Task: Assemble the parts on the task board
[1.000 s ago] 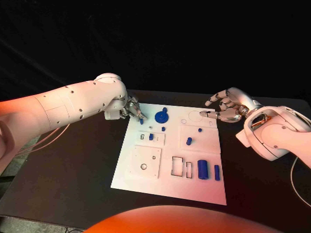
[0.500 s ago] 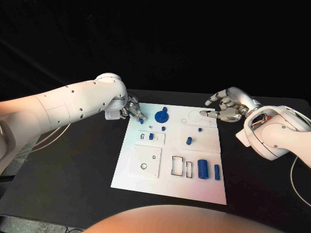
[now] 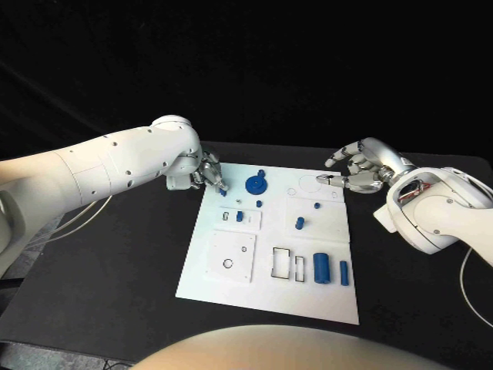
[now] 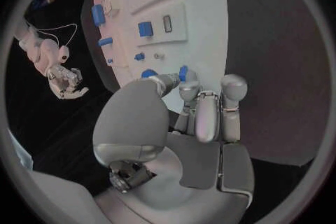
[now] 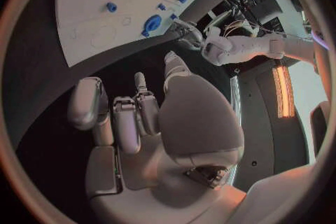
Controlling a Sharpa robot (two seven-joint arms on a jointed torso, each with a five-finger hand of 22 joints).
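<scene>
The white task board (image 3: 263, 297) lies in the middle of the black table. My left hand (image 3: 206, 171) hovers at the board's far left corner and pinches a small blue part (image 4: 182, 73) between thumb and fingertip, just above the board (image 4: 199, 5). Beside it stands a round blue disc with a knob (image 3: 256, 183). My right hand (image 3: 360, 173) hangs at the board's far right edge with its fingers (image 5: 137, 105) loosely curved and apart, holding nothing. A thick blue cylinder (image 3: 321, 268) and a thin blue bar (image 3: 344, 273) lie near the board's right front.
Several small blue pegs (image 3: 300, 223) stand around the board's middle. Rectangular cutouts (image 3: 281, 263) and a raised square plate (image 3: 232, 256) take up its near half. Black table (image 3: 113, 254) stretches on both sides of the board.
</scene>
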